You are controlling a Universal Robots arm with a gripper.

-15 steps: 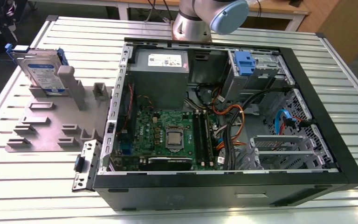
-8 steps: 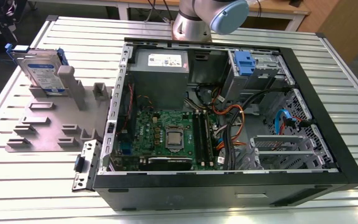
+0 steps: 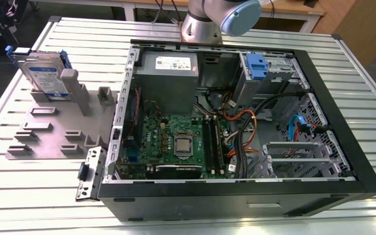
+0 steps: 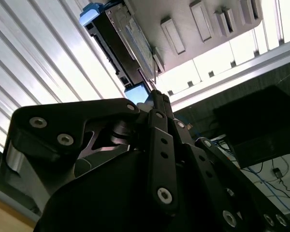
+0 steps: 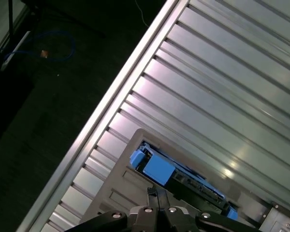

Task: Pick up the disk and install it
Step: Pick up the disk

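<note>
Exterior view: disk [image 3: 44,76] on edge in rack [image 3: 51,132], label toward exterior camera; second wrist view: end effector [image 4: 154,93] closed, empty.

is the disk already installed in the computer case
No, the disk stands upright in the grey holder on the table, at the exterior view's left of the open computer case.
</note>
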